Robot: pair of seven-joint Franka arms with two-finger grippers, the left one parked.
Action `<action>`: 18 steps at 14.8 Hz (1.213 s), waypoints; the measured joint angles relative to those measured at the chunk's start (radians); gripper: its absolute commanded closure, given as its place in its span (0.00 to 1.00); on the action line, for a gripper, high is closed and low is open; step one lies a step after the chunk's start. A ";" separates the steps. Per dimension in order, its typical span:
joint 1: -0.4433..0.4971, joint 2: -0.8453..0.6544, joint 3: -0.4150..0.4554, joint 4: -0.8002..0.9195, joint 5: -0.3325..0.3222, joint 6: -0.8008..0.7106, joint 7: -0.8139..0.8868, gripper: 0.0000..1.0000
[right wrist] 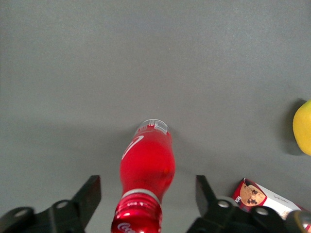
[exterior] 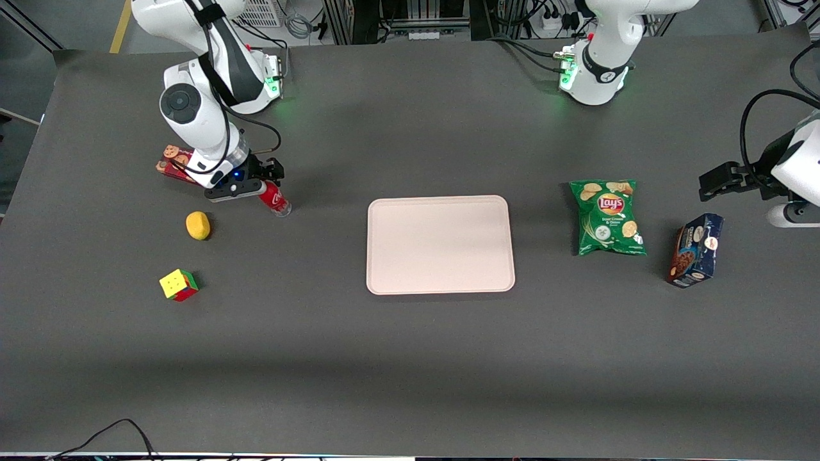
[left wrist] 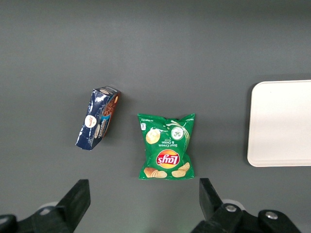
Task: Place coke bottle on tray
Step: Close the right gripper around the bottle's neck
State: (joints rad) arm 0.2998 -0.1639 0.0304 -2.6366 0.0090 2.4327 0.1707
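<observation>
1 coke bottle (exterior: pixel 275 199), 1 tray (exterior: pixel 440 244), 1 lemon (exterior: pixel 198 225), 1 puzzle cube (exterior: pixel 179 285), 1 red cookie box (exterior: pixel 174 162), 1 green Lay's chip bag (exterior: pixel 607 217), 1 dark blue cookie box (exterior: pixel 696 250). All on a dark grey tabletop (exterior: pixel 410 358), cables and rack frames along its edge farthest from the front camera. Bottle upright near the working arm's end, well apart from the bare tray at mid-table. End effector (right wrist: pixel 146 204) low over the bottle, fingers (right wrist: pixel 89 194) spread wide, 1 on either side of the cap and neck, apparently not touching. Lemon and red cookie box close beside; chip bag and blue box toward the parked arm's end.
</observation>
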 measured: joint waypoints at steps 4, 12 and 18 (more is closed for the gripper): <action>0.000 0.000 0.001 0.014 -0.001 0.000 -0.003 0.39; 0.001 0.001 0.002 0.028 -0.001 0.000 -0.012 1.00; 0.001 0.004 0.003 0.051 -0.002 -0.045 -0.110 1.00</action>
State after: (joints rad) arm 0.3009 -0.1602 0.0330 -2.5852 0.0073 2.3875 0.0605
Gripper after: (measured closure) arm 0.656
